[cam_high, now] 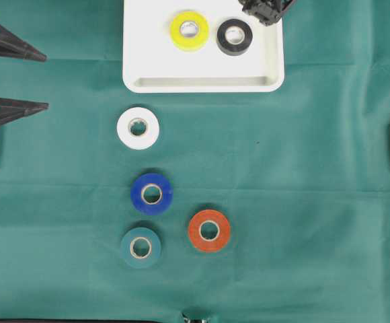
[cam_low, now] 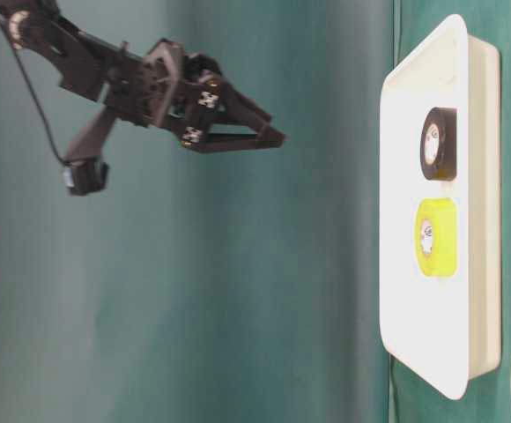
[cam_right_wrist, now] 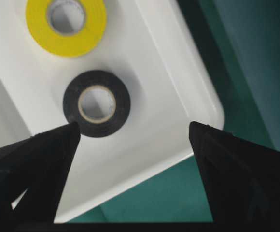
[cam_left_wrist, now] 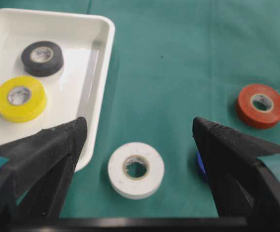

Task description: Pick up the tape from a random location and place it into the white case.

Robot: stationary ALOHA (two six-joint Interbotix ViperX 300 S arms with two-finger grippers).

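- Tray first: the white case (cam_high: 202,82) sits at the far middle of the green cloth (cam_high: 302,202), and I count two rolls lying flat inside it, a yellow tape (cam_high: 189,30) on the left and a black tape (cam_high: 235,36) just beside it on the right, apart from each other.
- Right gripper (cam_right_wrist: 135,130) hangs above the case's far right corner, fingers spread wide with nothing between them; through its wrist camera I see the black roll below the gap, nearer the left finger.
- From table level the right gripper (cam_low: 277,132) is well clear of the case, up in the air.
- Left gripper (cam_left_wrist: 140,128) is parked at the left edge of the table, jaws spread and holding nothing (its two fingers frame the view).
- Four rolls lie loose on the cloth: white tape (cam_high: 138,126) just near of the case's left corner, blue tape (cam_high: 151,194) nearer still, teal tape (cam_high: 140,247) nearest, orange tape (cam_high: 209,230) to the right of the teal one.
- None of the loose rolls touch one another.
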